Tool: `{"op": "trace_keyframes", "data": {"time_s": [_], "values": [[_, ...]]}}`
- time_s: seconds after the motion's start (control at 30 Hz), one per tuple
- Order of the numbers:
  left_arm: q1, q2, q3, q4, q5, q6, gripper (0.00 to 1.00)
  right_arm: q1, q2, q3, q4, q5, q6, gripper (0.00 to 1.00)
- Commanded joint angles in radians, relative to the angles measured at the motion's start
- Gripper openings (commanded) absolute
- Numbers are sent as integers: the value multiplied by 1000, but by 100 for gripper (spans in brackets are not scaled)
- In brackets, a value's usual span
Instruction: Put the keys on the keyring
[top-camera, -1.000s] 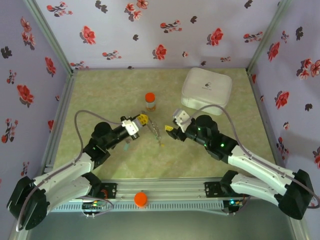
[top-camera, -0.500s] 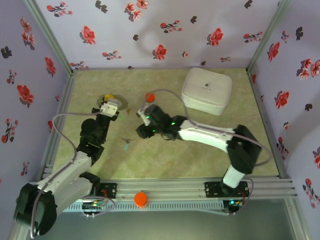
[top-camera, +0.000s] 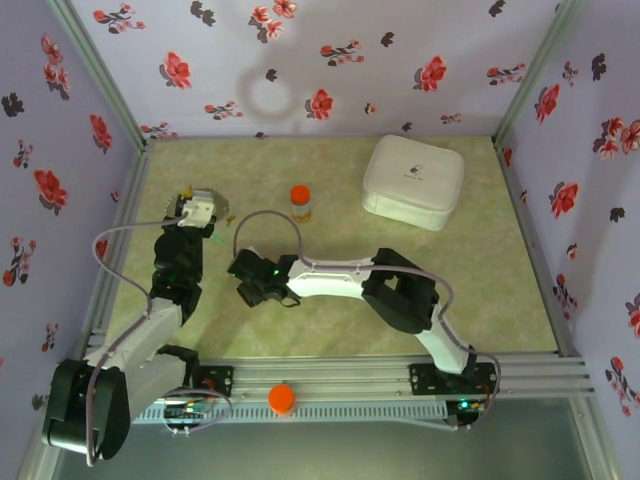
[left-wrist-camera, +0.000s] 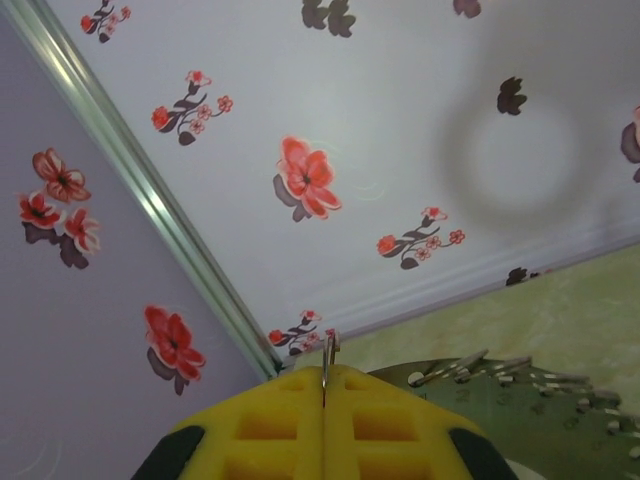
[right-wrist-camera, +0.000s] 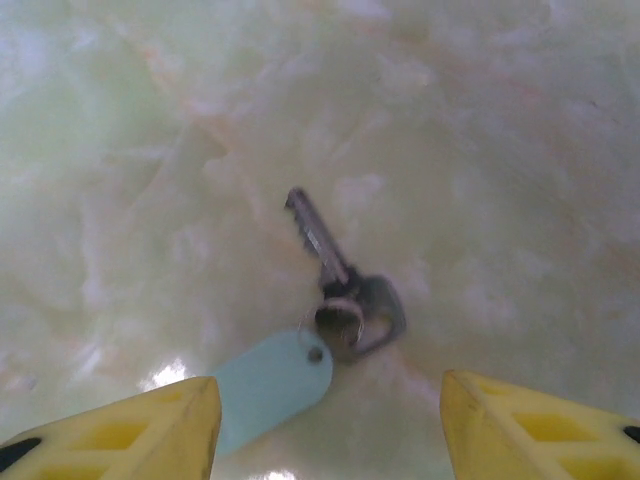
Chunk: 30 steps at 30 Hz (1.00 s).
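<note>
Change: a second ago both grippers were nose to nose mid-table. Now they've split up, the left one off at the left rear and the right arm stretched way across to left of centre.
Left gripper (top-camera: 197, 206): clamped tight, pads flat together with a thin wire loop poking out of the seam, parked near the left edge of the table (top-camera: 480, 290).
Keyring (left-wrist-camera: 470, 420): pretty sure that's what the left one has pinched. There's a dark flat edge just right of the pads with little metal bits fanned along it, plus a ring-shaped shadow on the back wall (left-wrist-camera: 520, 150).
Right gripper (right-wrist-camera: 325, 430): jaws spread wide, holding nothing, hovering straight over a loose key.
Key (right-wrist-camera: 335, 265): flat on the table between the open fingers, touching neither, with a teal tag (right-wrist-camera: 268, 388) hooked to its head by a tiny loop.
Bottle (top-camera: 300, 200) and white box (top-camera: 413, 180): same spots as before, not involved.
Meaning: looks like the ring got carried aside so the right can fetch the next key. The key's not grabbed yet, and ring and key sit well apart, so they'll have to come back together for threading.
</note>
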Motion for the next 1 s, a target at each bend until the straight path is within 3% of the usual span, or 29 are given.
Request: {"op": "trace_keyframes", "data": {"time_s": [0.0, 0.33, 0.47, 0.63, 0.83, 0.97], "values": [[20, 1, -2, 86, -28, -20, 0, 1, 54, 78, -43, 72, 49, 60], [27, 0, -1, 81, -11, -9, 0, 4, 61, 82, -131, 129, 4, 32], [29, -11, -1, 71, 24, -11, 0, 6, -18, -1, -144, 177, -18, 15], [29, -26, -4, 36, 117, 14, 0, 6, -168, -154, -138, 205, -1, 1], [3, -61, -18, 4, 298, 24, 0, 3, -411, -394, -102, 181, 11, 0], [-63, -82, -27, -41, 443, 62, 0, -24, -597, -561, -62, 58, 2, 0]]}}
